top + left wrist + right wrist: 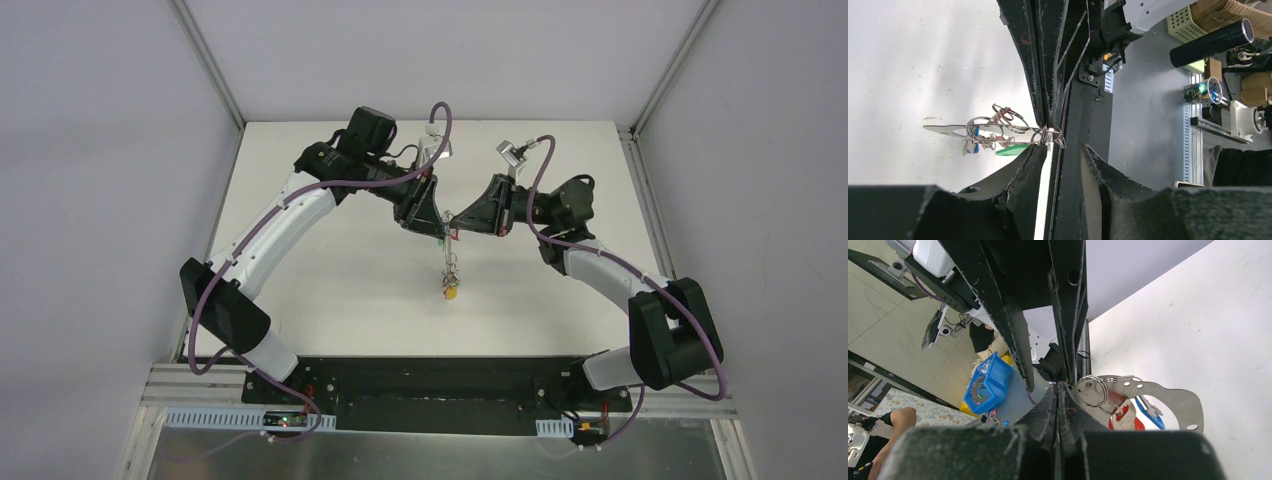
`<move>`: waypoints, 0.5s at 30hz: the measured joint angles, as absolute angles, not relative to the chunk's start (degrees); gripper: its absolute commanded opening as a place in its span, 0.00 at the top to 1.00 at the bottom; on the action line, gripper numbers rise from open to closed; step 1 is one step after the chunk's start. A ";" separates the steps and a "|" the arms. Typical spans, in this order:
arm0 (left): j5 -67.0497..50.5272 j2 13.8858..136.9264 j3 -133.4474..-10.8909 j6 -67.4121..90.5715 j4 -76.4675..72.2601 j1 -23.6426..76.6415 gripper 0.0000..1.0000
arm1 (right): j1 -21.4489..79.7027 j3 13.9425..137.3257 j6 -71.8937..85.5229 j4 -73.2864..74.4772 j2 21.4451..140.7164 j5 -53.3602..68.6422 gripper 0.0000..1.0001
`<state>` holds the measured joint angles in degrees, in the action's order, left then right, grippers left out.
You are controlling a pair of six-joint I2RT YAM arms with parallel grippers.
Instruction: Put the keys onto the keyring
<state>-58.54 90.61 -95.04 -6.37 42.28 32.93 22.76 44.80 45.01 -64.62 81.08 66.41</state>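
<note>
Both grippers meet tip to tip above the middle of the white table [330, 290]. A bunch of keys [452, 268] hangs below them, a yellow tag [453, 293] lowest. My right gripper [1060, 389] has its jaws pressed together at the end of the grey metal keyring [1178, 392]. A split ring [1091, 390], a red-tagged key [1122, 416] and a blue tag [1148, 412] hang beside it. My left gripper [1062, 147] has its jaws apart, with small wire rings [1053, 136] just beyond the tips. The keyring edge-on [945, 129], a green tag [1010, 150] and a blue tag [976, 141] lie past them.
The black base plate [430, 385] runs along the table's near edge. Metal frame rails [210, 60] rise at the back corners. Off the table are a blue bin [990, 385], a green basket [1188, 25] and a black tube [1210, 42].
</note>
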 measured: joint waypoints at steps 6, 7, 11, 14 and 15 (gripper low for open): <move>-58.59 90.63 -94.91 -6.04 41.78 32.53 0.69 | 22.41 44.80 45.01 -64.90 81.08 66.43 1.00; -58.59 90.61 -94.78 -5.96 41.60 32.49 0.70 | 22.35 44.80 45.01 -64.93 81.08 66.43 1.00; -58.61 90.59 -94.11 -5.93 40.73 32.14 0.76 | 22.26 44.80 45.21 -64.95 81.10 66.43 1.00; -58.67 90.59 -93.95 -5.93 40.66 32.14 0.78 | 22.24 44.80 45.34 -64.97 81.17 66.46 1.00; -58.72 90.56 -93.95 -5.98 40.66 32.14 0.78 | 22.22 44.80 45.39 -64.99 81.19 66.43 1.00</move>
<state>-58.72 90.56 -93.95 -5.98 40.66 32.14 22.22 44.80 45.39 -64.99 81.19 66.43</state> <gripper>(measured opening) 0.230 0.006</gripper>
